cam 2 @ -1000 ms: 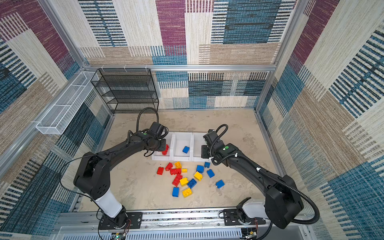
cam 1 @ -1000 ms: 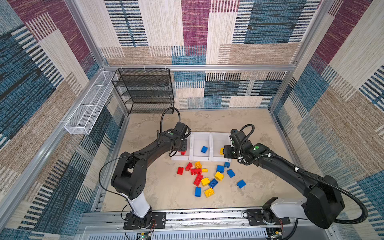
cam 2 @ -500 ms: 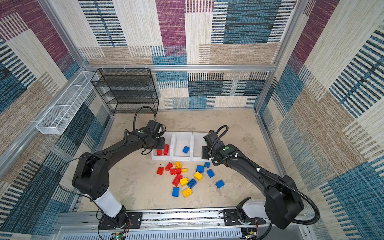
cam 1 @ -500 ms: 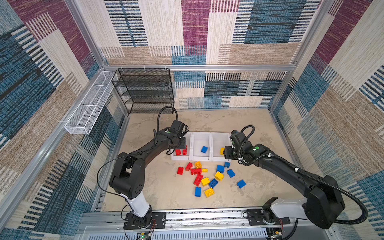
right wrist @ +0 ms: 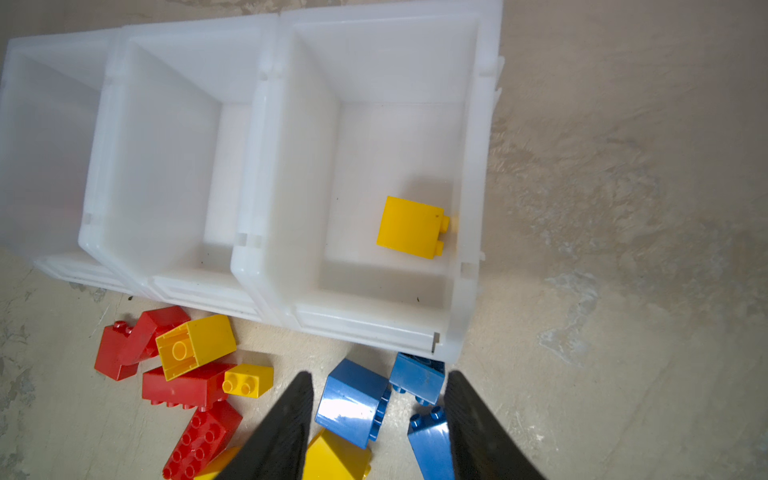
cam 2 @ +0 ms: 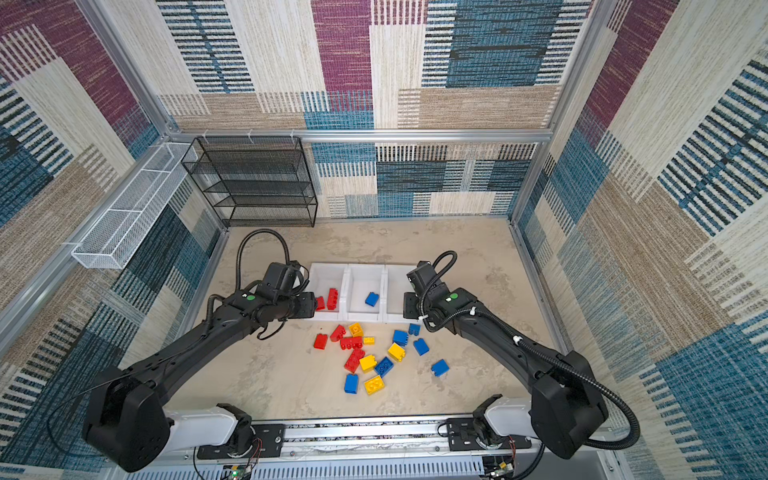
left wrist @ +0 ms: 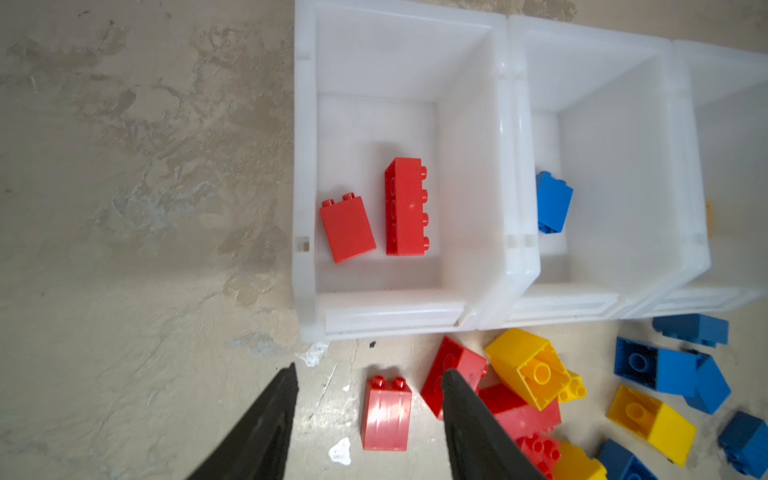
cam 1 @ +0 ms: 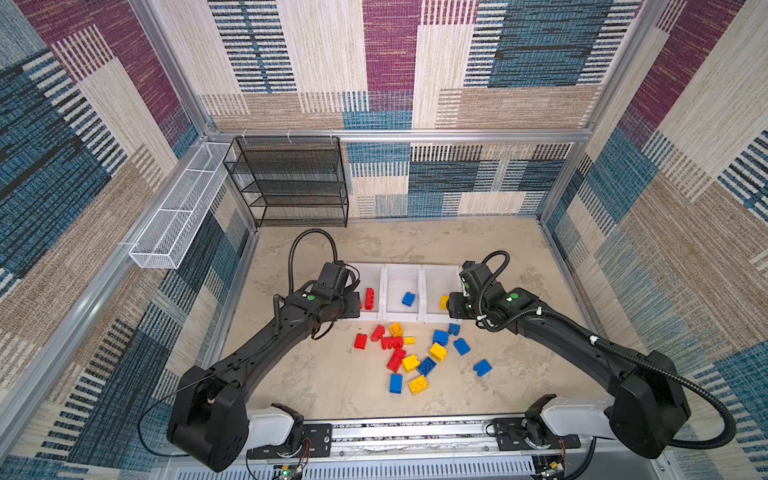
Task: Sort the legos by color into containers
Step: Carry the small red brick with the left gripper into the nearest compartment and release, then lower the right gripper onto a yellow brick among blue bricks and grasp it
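left gripper and right gripper both spread apart, nothing held, loose legos below, white bins just beside

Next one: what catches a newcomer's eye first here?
The bright scatter of red, blue and yellow legos on the tabletop, before a row of three white bins. Inside lie two red bricks, a blue brick and a yellow brick; the left tool and right tool hover open near the row's ends.
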You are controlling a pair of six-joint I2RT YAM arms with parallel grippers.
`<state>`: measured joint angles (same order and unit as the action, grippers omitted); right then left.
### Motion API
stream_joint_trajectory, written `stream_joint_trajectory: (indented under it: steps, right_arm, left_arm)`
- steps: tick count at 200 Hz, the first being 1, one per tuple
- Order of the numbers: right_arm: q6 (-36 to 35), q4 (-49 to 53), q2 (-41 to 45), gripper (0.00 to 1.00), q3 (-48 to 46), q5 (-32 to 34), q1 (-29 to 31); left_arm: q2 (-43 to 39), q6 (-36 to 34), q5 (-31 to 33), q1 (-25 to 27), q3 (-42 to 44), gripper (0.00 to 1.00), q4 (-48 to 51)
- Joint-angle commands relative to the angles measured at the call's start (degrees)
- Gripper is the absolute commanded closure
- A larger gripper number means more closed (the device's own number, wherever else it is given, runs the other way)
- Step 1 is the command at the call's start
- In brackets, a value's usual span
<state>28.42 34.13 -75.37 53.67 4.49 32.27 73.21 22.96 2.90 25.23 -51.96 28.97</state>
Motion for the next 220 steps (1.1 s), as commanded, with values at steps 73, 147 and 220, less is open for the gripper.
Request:
stream_joint_trajectory:
  steps: [73,147,220]
  right_arm:
    - [3.41,0.46,-1.48,0.46,-0.33,0.35,6.45]
    - [7.03,-1.24,-7.34,0.46,1.43,-2.3,14.1]
    - [10.91,3.18,-6.29,0.46,-1.94,-0.98,15.76]
  left_arm:
    - [-12.39,5.77,1.76,-0.09,11.29,0.4,-2.02]
    - [-17.3,7.84,2.1,-0.09,15.61,0.4,-1.64]
    - [-18.94,9.55,0.71,-0.04,18.33,0.4,-2.5]
